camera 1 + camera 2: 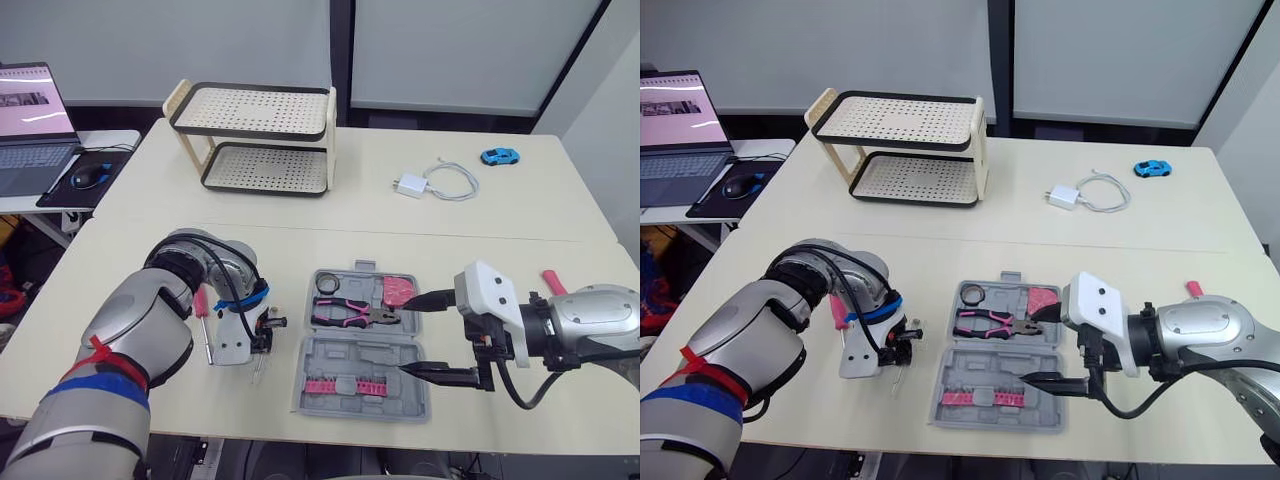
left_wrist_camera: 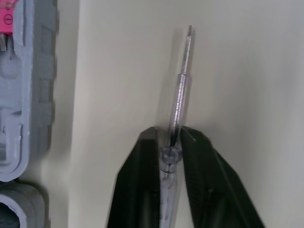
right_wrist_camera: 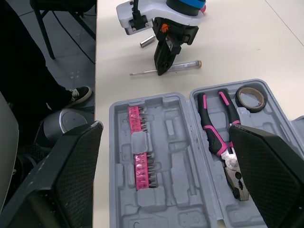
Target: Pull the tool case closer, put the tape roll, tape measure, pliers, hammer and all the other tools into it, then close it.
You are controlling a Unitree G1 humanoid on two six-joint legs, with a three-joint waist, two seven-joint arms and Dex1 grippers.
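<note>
Screwdriver (image 2: 180, 90), clear-bodied, clenched across its width in the left gripper (image 2: 172, 135), tip jutting forward, open tool case (image 1: 330, 350) just to that gripper's right.

We are in an office-like test room rather than a workshop. Pale tables (image 1: 480, 215) stand pushed together, with frosted partition panels (image 1: 470, 50) along the far side. At the far left, a side desk carries an open laptop (image 1: 35, 125) and a mouse (image 1: 87, 177) on a pad. Unrelated props share the tables with the tool case: a two-tier rack (image 1: 255, 140), a charger (image 1: 410, 185) with its cable and a blue toy car (image 1: 499, 156). Off the table's edge, a person's shoe (image 3: 80, 94) rests on grey floor.
</note>
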